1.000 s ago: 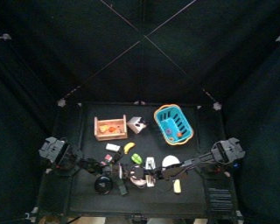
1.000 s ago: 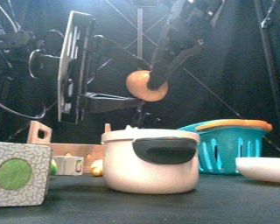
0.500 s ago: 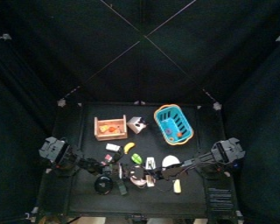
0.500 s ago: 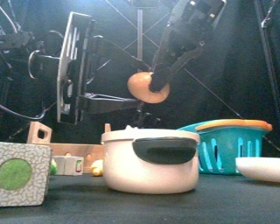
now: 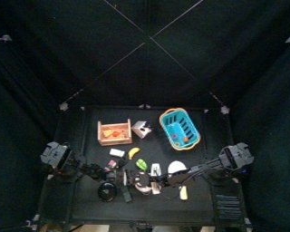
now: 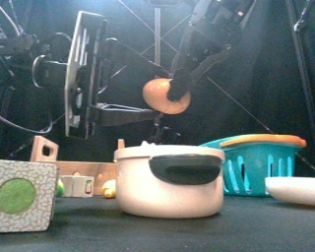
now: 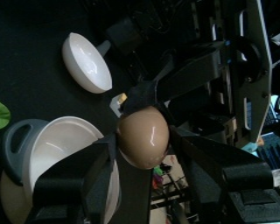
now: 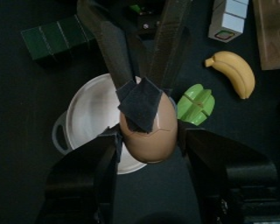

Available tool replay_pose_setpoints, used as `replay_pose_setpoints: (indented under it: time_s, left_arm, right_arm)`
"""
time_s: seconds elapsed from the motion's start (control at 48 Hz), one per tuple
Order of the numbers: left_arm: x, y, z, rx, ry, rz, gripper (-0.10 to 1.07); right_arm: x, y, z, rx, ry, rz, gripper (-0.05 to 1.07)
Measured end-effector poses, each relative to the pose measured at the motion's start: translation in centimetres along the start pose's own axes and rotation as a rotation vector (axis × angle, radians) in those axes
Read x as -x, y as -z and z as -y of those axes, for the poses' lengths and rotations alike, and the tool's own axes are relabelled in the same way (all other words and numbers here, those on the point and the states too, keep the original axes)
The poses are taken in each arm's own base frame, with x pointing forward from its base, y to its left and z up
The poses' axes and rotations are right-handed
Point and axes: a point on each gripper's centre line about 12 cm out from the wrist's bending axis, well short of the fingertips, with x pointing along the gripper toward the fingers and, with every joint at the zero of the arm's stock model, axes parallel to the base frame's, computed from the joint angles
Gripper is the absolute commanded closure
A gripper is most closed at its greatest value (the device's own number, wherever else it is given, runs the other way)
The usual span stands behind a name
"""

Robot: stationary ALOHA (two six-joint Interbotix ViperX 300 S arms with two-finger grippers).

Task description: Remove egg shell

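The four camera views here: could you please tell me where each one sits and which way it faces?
Top view: high above, facing down at a slant over the table; both arms enter from the sides.
Front view: at the table's front edge, facing level across the white pot; both arms hang behind, the egg above it.
Left wrist view: on the left arm, facing the egg between its open jaws.
Right wrist view: on the right arm, facing down onto the egg it grips, the pot below.
Both wrist views share egg and pot.
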Motion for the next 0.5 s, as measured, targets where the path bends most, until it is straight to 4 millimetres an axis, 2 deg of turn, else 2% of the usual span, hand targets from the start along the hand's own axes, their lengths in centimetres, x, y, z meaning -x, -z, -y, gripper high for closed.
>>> replay_pose_setpoints:
  time_s: [0.25,0.5]
  left_arm:
    - [-0.07,0.01,0.04,0.001,0.001,0.001,0.37]
    - [-0.04,0.03,0.01,0.001,0.001,-0.001,0.38]
  right_arm:
    - [-0.04,-0.05,0.26,-0.005,0.004,-0.001,0.42]
    - [-0.04,-0.04,0.24,-0.008,0.003,-0.002,0.42]
